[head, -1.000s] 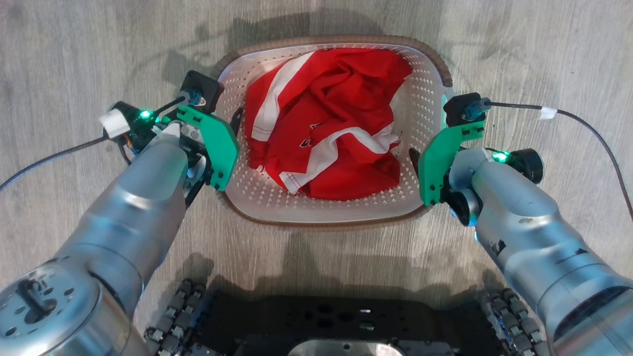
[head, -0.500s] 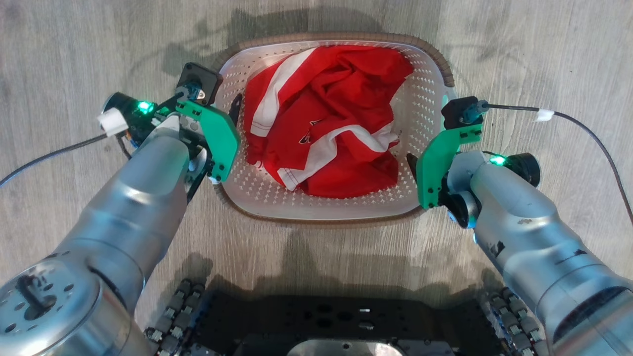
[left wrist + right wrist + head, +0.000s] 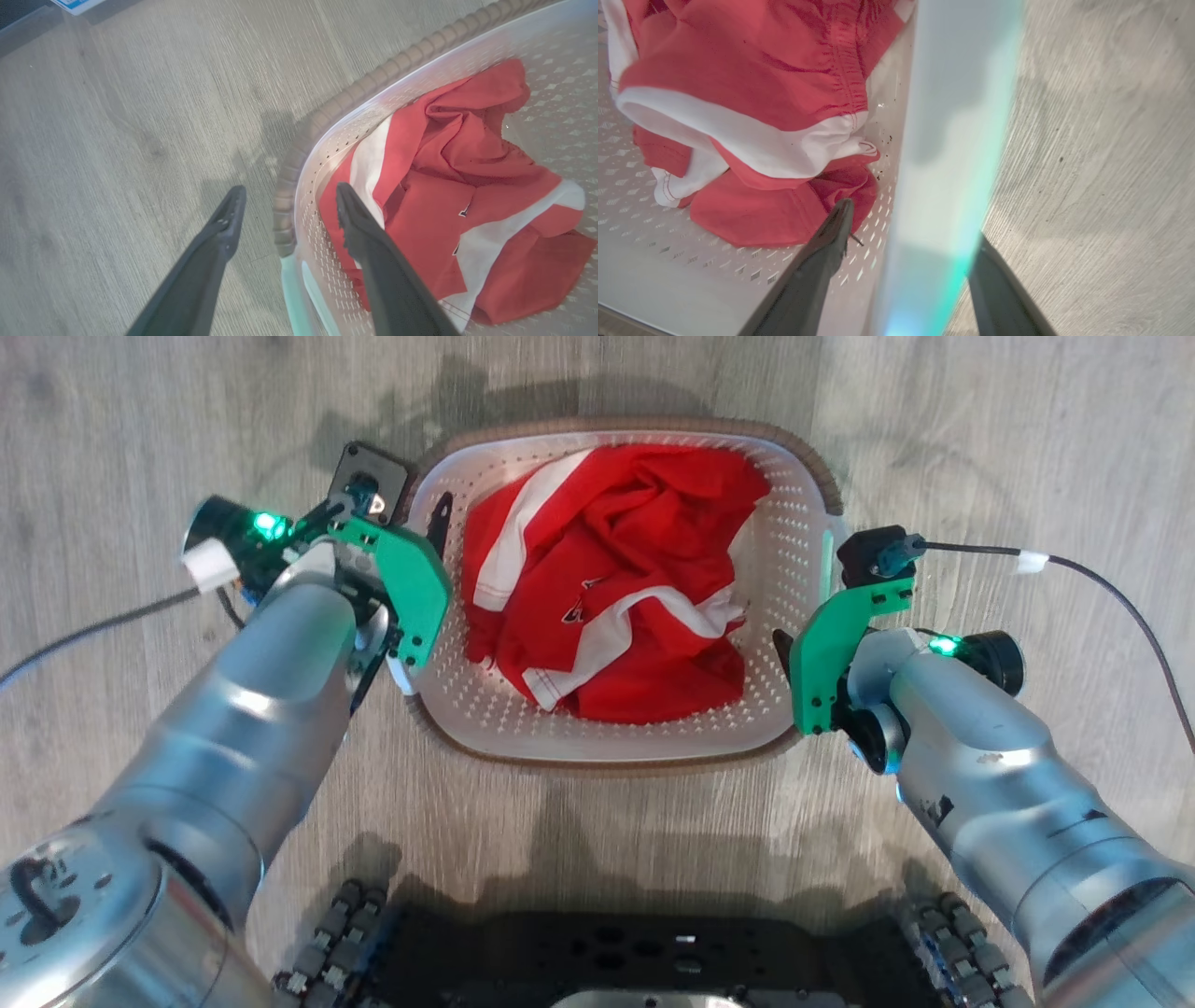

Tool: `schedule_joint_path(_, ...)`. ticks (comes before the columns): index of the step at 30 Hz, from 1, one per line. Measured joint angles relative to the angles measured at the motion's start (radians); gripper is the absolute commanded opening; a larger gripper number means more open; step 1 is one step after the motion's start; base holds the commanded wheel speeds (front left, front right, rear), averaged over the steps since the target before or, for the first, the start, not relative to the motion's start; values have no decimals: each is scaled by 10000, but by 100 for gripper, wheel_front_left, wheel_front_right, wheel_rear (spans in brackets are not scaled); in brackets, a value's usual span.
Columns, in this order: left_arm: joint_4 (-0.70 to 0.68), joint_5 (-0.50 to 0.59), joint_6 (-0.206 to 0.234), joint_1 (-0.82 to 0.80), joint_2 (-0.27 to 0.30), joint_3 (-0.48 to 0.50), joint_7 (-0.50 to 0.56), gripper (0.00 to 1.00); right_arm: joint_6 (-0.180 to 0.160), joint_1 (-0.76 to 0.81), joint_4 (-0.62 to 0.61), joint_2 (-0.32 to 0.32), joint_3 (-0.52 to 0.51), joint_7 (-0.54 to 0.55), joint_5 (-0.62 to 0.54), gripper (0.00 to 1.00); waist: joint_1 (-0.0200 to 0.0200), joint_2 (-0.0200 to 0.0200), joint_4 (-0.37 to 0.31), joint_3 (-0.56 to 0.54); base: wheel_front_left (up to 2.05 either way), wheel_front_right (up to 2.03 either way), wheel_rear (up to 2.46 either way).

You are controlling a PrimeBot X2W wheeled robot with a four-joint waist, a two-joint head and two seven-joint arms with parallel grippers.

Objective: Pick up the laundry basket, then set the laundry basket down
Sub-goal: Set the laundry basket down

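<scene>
Two arms flank the laundry basket (image 3: 616, 761) in the head view. It appears to sit flat on the wood-look floor (image 3: 980, 429) just ahead of the robot's base, with a crumpled red and white garment (image 3: 616, 588) inside. The left gripper (image 3: 425, 518) is at the basket's left side and the right gripper (image 3: 789, 649) at its right side, each showing one dark finger inside the wall.

In the left wrist view, the left gripper (image 3: 289, 189) has its fingers spread apart across the brown rim (image 3: 397, 60). One finger is over bare floor and the other over the garment's edge, and nothing is clamped.

In the right wrist view, the right gripper (image 3: 913, 221) is also spread wide. A pale bar of the basket's side (image 3: 952, 116) stands between its fingers, one inside near the cloth and one outside over the floor. I cannot tell whether either finger touches the plastic.

The pick-up looks to be the step in hand, since both sides are straddled but not gripped. The next move calls for closing both pairs of fingers on plastic alone, keeping the cloth out of the left pinch, then raising both arms evenly so the basket stays level.
</scene>
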Motion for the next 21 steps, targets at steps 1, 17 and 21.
schedule_joint_path(1, -6, 15, 69, 80, 0, 88, 0, 100, 0, 0, 17, 0, 17, -38, 0, 100, 0, 0, -14, -87, 0, 0, 0)
schedule_joint_path(17, -1187, 777, 748, 1730, 587, 1325, 2, 100, 0, 625, 2, 15, 380, -1030, 548, 100, -1, 1, -245, -2009, 0, 0, 0)
schedule_joint_path(21, -2027, 1156, 1108, 2449, 963, 1996, 2, 100, 0, 1039, -268, 25, 449, -1676, 821, 100, -1, 1, -332, -2749, 0, 0, 0)
